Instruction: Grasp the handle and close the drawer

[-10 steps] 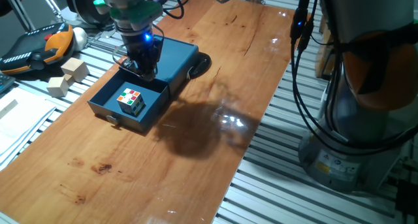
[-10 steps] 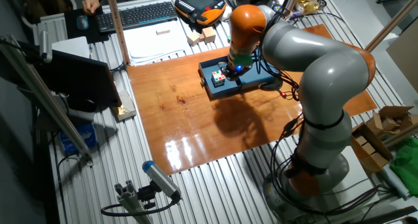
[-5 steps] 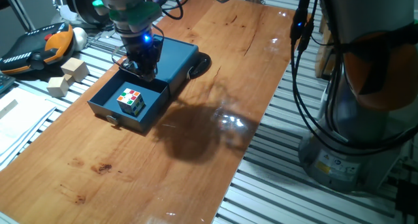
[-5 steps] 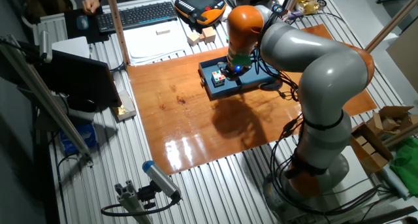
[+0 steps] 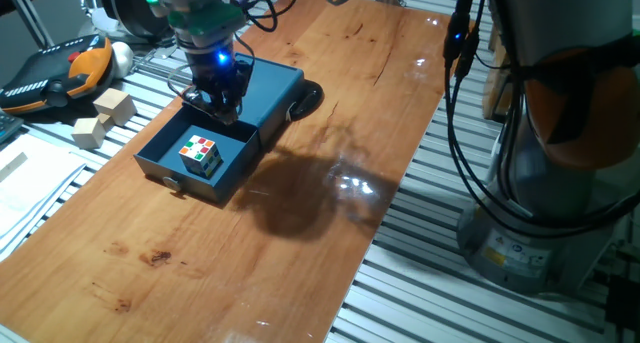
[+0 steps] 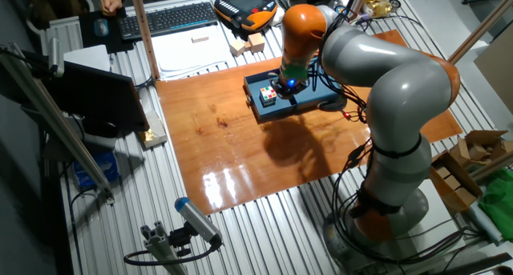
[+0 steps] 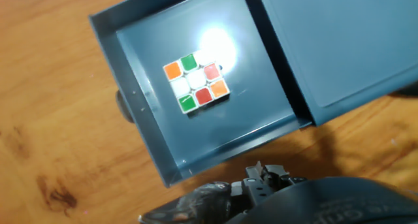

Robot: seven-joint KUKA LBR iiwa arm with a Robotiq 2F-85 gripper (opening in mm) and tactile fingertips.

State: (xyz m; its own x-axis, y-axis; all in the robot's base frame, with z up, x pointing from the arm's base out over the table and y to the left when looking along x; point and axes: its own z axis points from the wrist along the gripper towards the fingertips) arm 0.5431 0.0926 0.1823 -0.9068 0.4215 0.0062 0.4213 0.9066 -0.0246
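Dark blue shallow thin-walled drawer (image 5: 205, 168) was seen pulled out of the brighter blue flat-topped box casing (image 5: 268, 88), with a multicoloured puzzle cube (image 5: 201, 154) inside. The small round grey metallic knob handle (image 5: 173, 184) sat on the front panel, at the far end from the tool (image 5: 222, 107), which hung over the drawer's rear edge by the casing. Travel along the drawer's long axis, away from the casing, was judged needed. Tool state could not be told. The wooden table (image 5: 300, 243) beyond the handle was bare.
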